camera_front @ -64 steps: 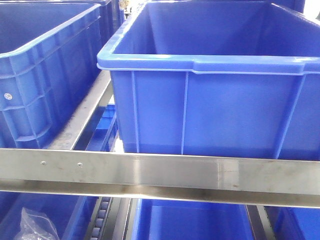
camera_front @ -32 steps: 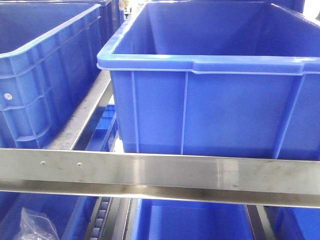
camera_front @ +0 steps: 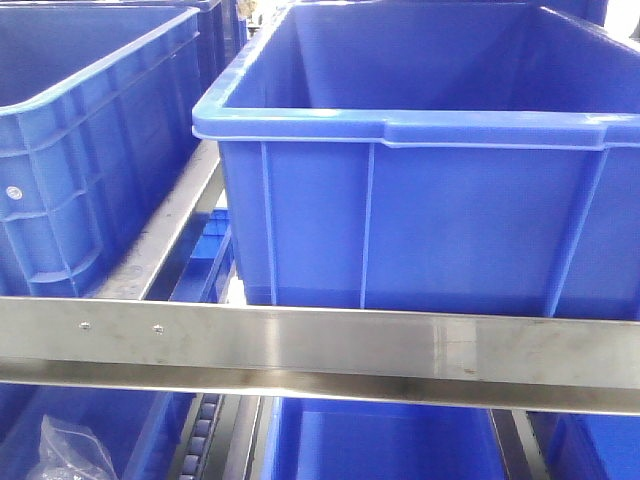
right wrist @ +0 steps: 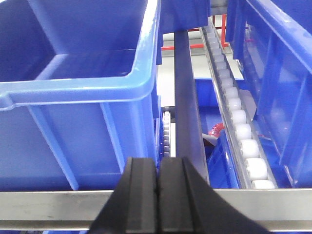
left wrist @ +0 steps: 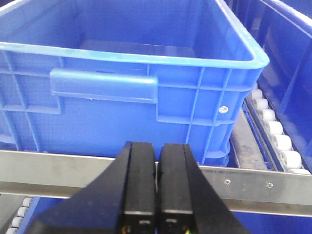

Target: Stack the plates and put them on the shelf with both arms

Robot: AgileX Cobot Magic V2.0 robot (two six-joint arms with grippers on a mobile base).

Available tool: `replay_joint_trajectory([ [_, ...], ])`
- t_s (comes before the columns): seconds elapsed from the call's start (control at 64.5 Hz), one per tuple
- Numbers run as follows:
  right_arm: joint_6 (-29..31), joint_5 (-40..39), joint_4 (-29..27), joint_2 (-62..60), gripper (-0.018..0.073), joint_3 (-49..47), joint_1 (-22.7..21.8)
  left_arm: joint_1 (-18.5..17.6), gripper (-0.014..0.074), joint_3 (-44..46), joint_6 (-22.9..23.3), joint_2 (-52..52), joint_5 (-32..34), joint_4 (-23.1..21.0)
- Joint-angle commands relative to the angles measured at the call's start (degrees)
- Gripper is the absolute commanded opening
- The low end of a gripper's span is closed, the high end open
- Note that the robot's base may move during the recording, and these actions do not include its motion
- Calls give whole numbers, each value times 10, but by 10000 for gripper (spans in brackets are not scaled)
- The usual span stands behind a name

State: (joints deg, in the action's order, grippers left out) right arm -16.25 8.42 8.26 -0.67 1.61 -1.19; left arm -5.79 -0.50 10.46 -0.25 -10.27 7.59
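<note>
No plates show in any view. The shelf is a steel rack whose front rail [camera_front: 300,345] crosses the front view. In the left wrist view my left gripper [left wrist: 156,146] is shut with nothing between its fingers. It hangs just in front of the rail [left wrist: 58,168], below a blue bin [left wrist: 122,87]. My right gripper [right wrist: 158,161] is also shut and empty in the right wrist view. It points at the rail [right wrist: 48,207] beside the right corner of a blue bin [right wrist: 73,97]. Neither arm appears in the front view.
A large empty blue bin [camera_front: 420,220] and another to its left [camera_front: 80,150] stand on the rack. More blue bins sit on the level below, one holding a clear plastic bag [camera_front: 65,445]. White roller tracks [left wrist: 273,131] [right wrist: 239,122] run beside the bins.
The front view has shifted very slightly, so the large bin's near corner sits a touch further left. Nothing else differs.
</note>
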Motion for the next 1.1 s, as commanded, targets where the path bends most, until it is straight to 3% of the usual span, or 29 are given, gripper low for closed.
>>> replay_joint_trajectory([
  [0.0, 1, -49, 7, -11, 67, 1, -4, -5, 90, -1, 1, -12, 56, 3],
  [0.295, 1, -49, 7, -11, 67, 1, -4, -5, 90, -1, 0, -12, 84, 1],
  [0.403, 1, -49, 7, -11, 67, 1, -4, -5, 90, -1, -23, -13, 109, 1],
  [1.086, 1, -49, 7, -11, 67, 1, -4, -5, 90, -1, -23, -13, 108, -8],
])
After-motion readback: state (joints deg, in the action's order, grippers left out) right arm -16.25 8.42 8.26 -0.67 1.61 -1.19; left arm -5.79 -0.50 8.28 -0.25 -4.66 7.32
